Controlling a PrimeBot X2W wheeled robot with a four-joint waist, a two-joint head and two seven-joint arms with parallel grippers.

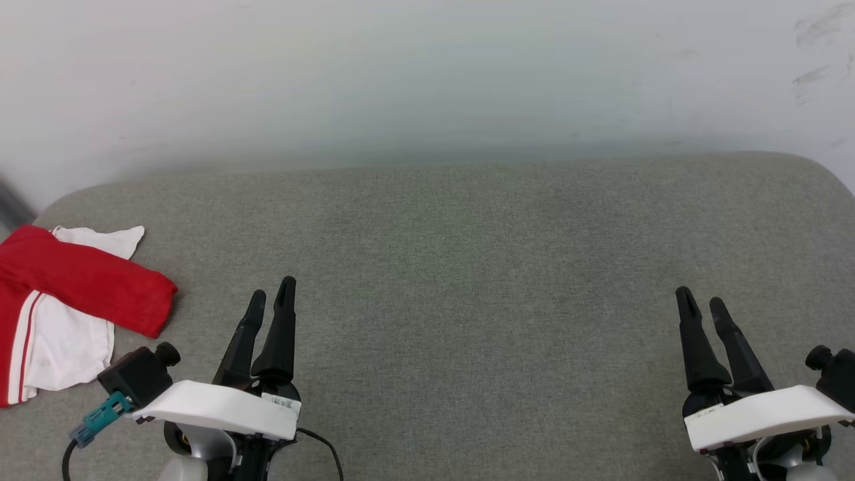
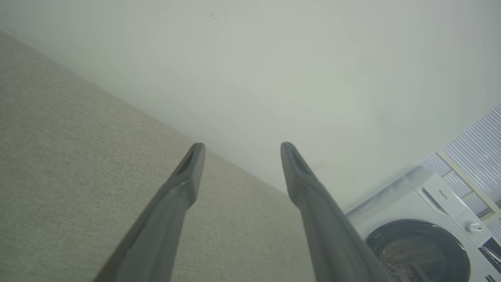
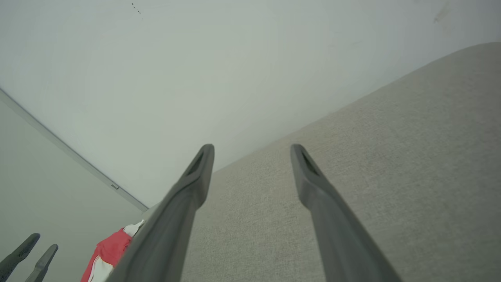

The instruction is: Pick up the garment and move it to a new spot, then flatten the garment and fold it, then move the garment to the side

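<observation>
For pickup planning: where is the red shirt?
Head view: the red shirt lies at the left edge of the grey cushion, left of the left end effector.

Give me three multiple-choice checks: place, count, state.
1. Where on the grey fabric cushion does the soft red shirt with white sleeve ends lie? A centre B far left C far right
2. Of the black-fingered left end effector and right end effector, how many touch it? A two B one C none
3. Their jaws are: A both open B both shut C one shut

B: it sits at the head view's left edge.
C: both stand apart from it.
A: wrist views show wide finger gaps.
</observation>
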